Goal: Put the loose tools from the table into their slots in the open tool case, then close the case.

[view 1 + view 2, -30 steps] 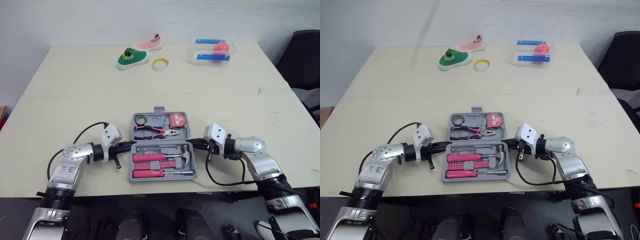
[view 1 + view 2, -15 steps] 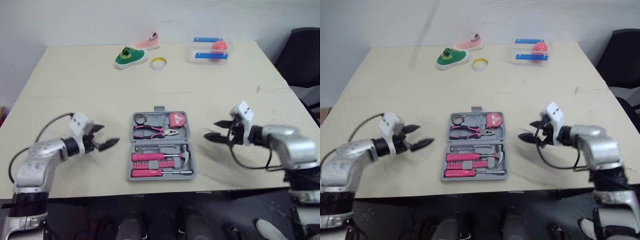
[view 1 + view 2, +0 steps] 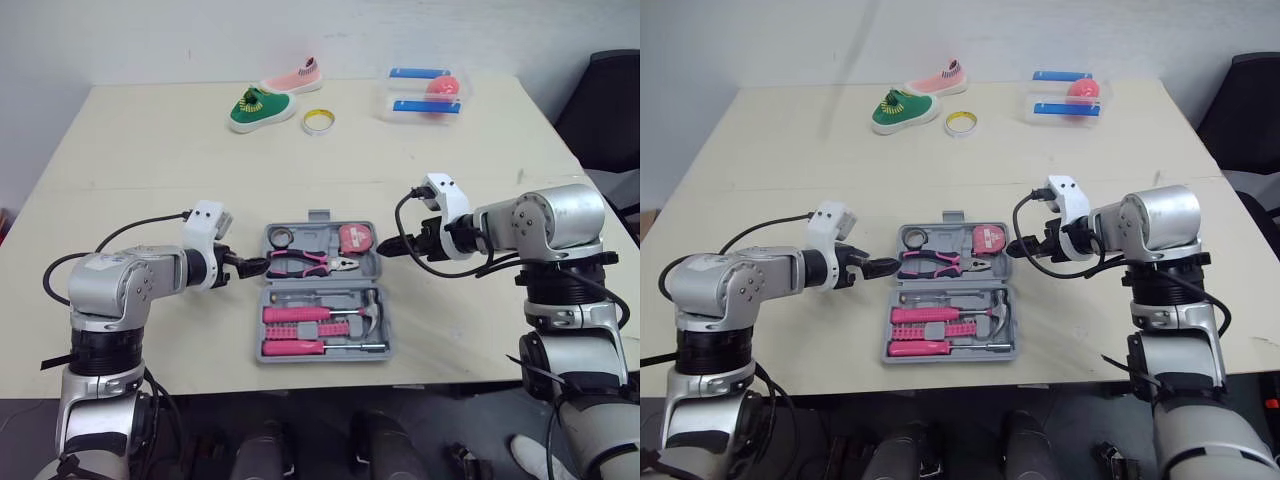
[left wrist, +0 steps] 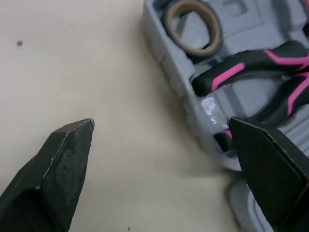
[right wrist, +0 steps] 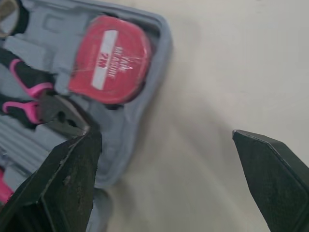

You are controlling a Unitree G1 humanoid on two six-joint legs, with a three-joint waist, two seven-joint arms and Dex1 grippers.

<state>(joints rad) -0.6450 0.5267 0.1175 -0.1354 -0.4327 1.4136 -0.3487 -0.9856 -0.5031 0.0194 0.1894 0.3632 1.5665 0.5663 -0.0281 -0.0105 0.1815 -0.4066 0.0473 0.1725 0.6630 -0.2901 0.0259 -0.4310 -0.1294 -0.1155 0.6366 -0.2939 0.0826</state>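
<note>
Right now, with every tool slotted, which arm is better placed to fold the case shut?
Right, narrowly. Both open grippers straddle side walls of the tool case, but the right gripper sits by the tape measure, farther from the hinge than the left gripper beside the pliers, probably better leverage.

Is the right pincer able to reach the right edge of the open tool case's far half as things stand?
Probably yes. The right pincer is open and sits just beside the tool case, next to the tape measure. Nothing but bare table lies between them.
</note>
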